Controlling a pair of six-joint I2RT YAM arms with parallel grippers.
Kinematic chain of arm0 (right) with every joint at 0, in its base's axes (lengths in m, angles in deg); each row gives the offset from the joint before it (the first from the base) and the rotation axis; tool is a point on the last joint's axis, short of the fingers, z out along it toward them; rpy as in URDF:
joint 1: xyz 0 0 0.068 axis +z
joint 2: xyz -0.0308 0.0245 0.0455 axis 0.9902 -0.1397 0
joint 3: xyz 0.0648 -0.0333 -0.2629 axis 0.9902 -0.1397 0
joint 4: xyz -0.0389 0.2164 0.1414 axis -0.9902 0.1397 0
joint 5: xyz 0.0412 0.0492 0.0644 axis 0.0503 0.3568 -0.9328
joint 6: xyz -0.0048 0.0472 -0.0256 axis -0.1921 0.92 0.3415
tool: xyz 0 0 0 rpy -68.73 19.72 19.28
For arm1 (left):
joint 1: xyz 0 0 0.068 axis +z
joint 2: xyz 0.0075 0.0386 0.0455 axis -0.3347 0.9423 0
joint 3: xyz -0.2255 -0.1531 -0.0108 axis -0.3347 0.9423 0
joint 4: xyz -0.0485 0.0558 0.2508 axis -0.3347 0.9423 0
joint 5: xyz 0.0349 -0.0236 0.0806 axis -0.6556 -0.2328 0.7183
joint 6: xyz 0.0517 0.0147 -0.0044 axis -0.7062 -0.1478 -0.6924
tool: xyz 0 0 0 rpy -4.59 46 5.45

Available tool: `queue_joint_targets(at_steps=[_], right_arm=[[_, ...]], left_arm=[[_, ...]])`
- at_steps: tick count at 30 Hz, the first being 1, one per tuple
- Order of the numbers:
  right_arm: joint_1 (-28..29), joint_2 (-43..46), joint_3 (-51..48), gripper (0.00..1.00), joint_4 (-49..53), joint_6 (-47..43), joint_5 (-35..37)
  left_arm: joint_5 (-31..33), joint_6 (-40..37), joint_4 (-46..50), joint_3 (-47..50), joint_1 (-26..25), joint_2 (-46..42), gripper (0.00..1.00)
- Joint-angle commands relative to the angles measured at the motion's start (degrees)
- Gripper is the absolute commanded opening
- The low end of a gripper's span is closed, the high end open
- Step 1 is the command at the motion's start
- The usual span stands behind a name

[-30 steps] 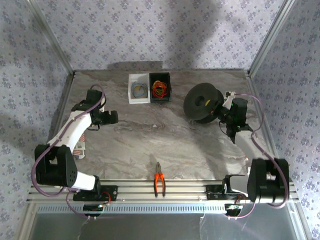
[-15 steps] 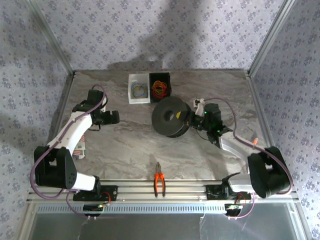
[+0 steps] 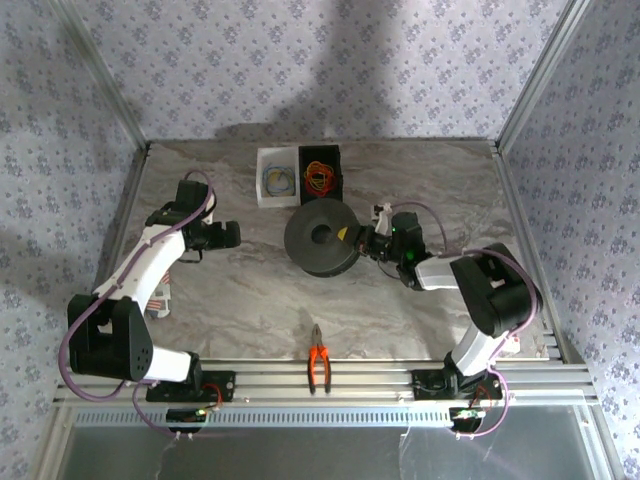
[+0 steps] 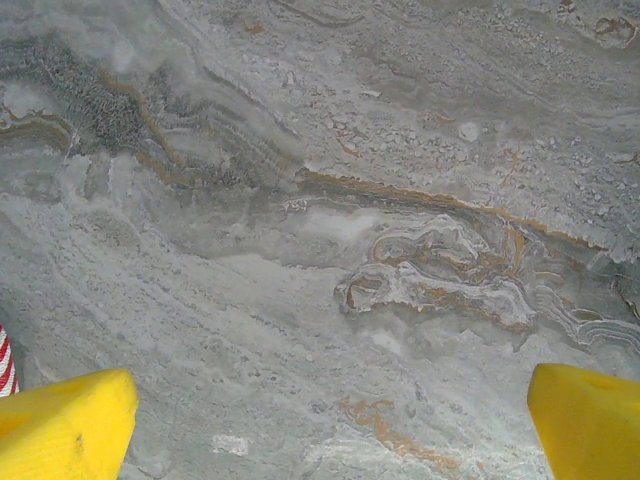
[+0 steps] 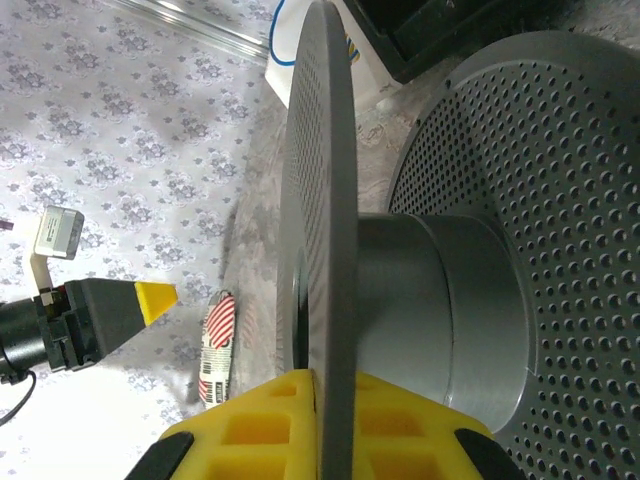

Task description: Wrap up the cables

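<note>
**Spool gripped by its rim while the cable waits in its bin**

The right gripper (image 3: 366,241) pinches one flange of the black spool (image 3: 320,238). Its yellow fingers (image 5: 250,432) are pressed together on the thin rim, which leaves the bare hub exposed, probably so that wire can be wound onto it. Across the spool, the left gripper (image 3: 228,235) hovers over the bare marble table (image 4: 330,200), fingers spread wide with nothing between them, seemingly ready to fetch wire. The red cables (image 3: 320,180) lie coiled in the black bin (image 3: 339,170), just beyond the spool from the right gripper and ahead and to the right of the left one. No wire sits on the hub yet.
</note>
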Motion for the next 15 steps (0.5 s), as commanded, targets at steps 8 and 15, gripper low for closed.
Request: queue_joint_targets(at_steps=[8, 15], right_arm=[[2.0, -5.5, -1.2, 0.02, 10.9, -6.6, 4.7], [2.2, -2.5, 0.4, 0.26, 21.5, -12.8, 6.7]], left_arm=[[0.9, -0.2, 0.4, -0.1, -0.5, -0.7, 1.00], [1.0, -0.3, 0.5, -0.2, -0.5, -0.8, 1.00]])
